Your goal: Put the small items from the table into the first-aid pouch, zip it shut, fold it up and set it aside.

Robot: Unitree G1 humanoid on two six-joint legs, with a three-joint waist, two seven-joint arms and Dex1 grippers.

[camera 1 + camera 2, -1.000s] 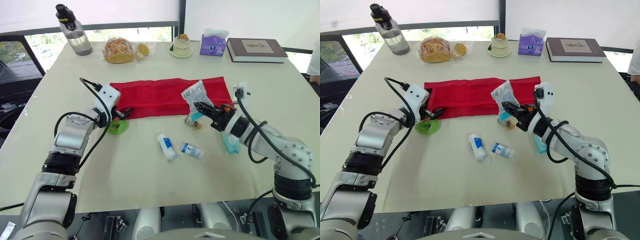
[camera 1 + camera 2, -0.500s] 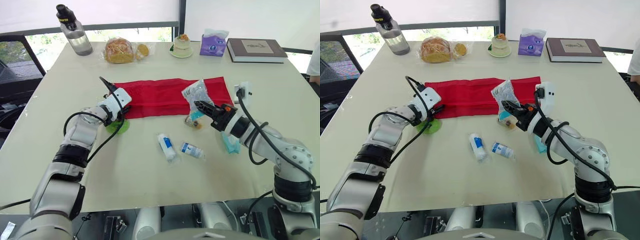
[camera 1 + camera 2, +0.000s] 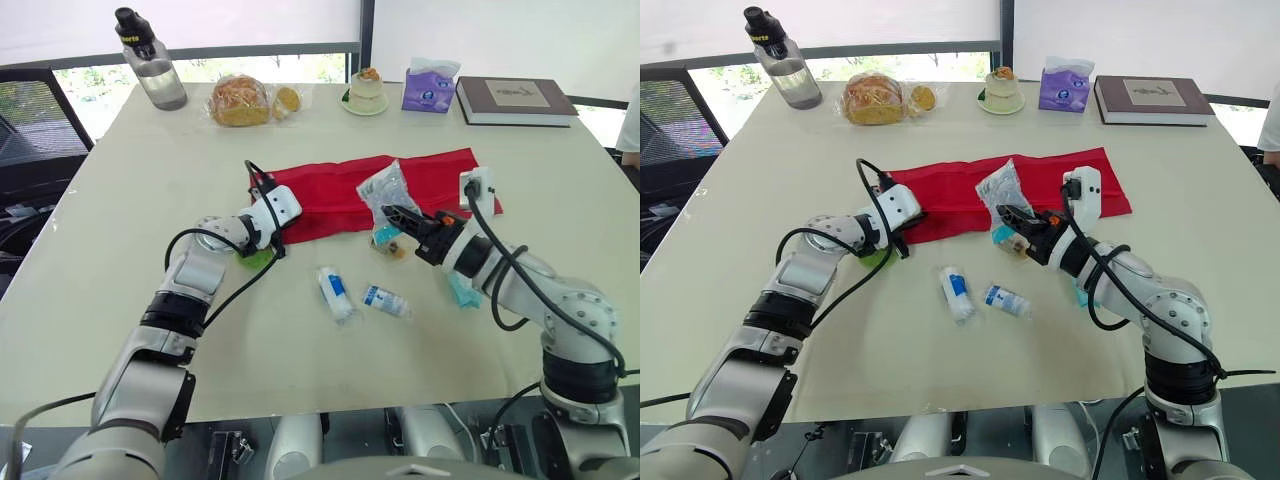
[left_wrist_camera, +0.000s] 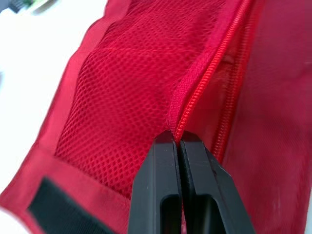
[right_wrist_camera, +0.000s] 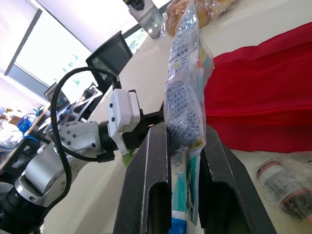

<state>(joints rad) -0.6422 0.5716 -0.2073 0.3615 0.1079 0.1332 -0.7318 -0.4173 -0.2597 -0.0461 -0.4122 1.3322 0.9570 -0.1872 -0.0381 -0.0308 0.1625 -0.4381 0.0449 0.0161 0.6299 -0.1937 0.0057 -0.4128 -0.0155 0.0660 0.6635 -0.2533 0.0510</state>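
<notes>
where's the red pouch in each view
Left eye view: red pouch across the middle.
Right eye view: the same place.
Left wrist view: its mesh, close up, pinched by the jaws.
Right wrist view: red sheet behind the clear packet.
Shared landmark: left gripper on its edge.

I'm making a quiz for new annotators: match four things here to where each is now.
1. red mesh pouch
2. clear plastic packet
3. white wrapped roll with blue label
4. clear water bottle with black cap

A. standing at the far left corner of the table
B. edge pinched by the left gripper
C. lying loose on the table
D. gripped by the right gripper

Pairs: 1-B, 2-D, 3-C, 4-A
</notes>
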